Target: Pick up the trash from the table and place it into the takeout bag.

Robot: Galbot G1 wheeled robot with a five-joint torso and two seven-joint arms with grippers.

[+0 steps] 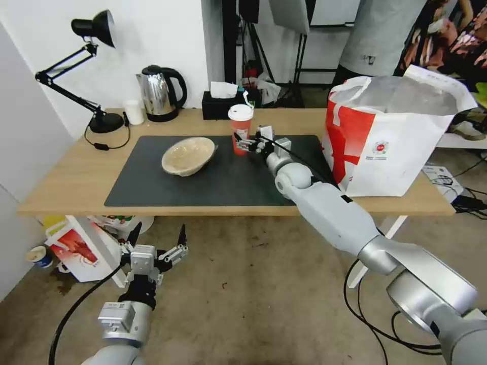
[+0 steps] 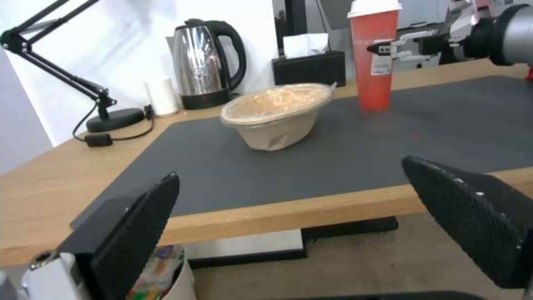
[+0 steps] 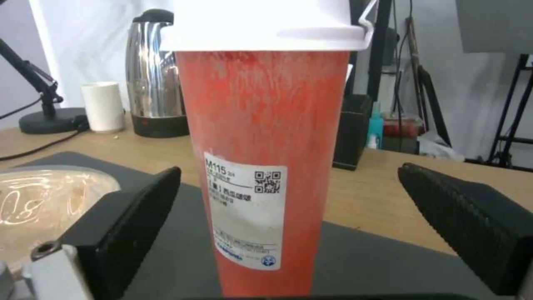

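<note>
Our right arm is stretched far forward over the bench (image 1: 71,187), elbow low at the near edge, forearm angled up and left across the dark mat (image 1: 152,187). The right hand (image 1: 243,144) sits level at the red drink cup (image 1: 240,129), released, fingers (image 3: 133,225) spread wide either side of the cup body, not touching it in the wrist view. The cup stands upright on the far part of the mat, white lid on, label facing the hand.

Our left arm is low, below and nearer than the bench edge, wrist pointing up toward the bench. The left hand (image 1: 156,237) is released too, fingers (image 2: 139,225) splayed, holding nothing.

The beige bowl (image 1: 188,155) sits tilted on the mat, left of the cup and well apart from it. The takeout bag (image 1: 390,132) stands open on the right end of the bench, just right of the mat, foil lining showing.

Far edge: kettle (image 1: 160,94), small white cup (image 1: 134,112), black tissue box (image 1: 220,104), desk lamp (image 1: 89,71) at far left.
</note>
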